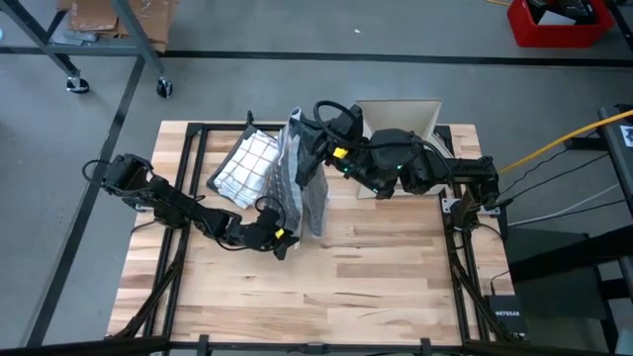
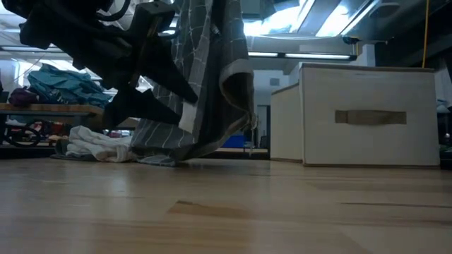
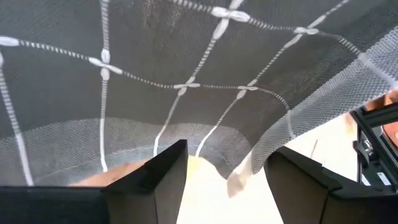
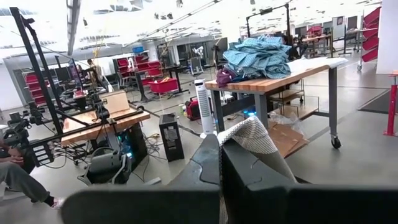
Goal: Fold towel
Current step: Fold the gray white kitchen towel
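Towel, dark grey cloth with a white grid pattern (image 1: pixel 302 173): hangs above the wooden slat table (image 1: pixel 326 287), pinched at its top in the right gripper's (image 1: pixel 318 127) shut fingers. Left gripper (image 1: pixel 284 240), fingers half open, sits at its lower edge.

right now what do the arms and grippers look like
Both arms are black and jointed, with black cables looped along them. The left arm is slim, with a small yellow mark near its gripper. The right arm is bulkier, with a yellow tag and a green light. The left fingers are flat, dark, angular plates.
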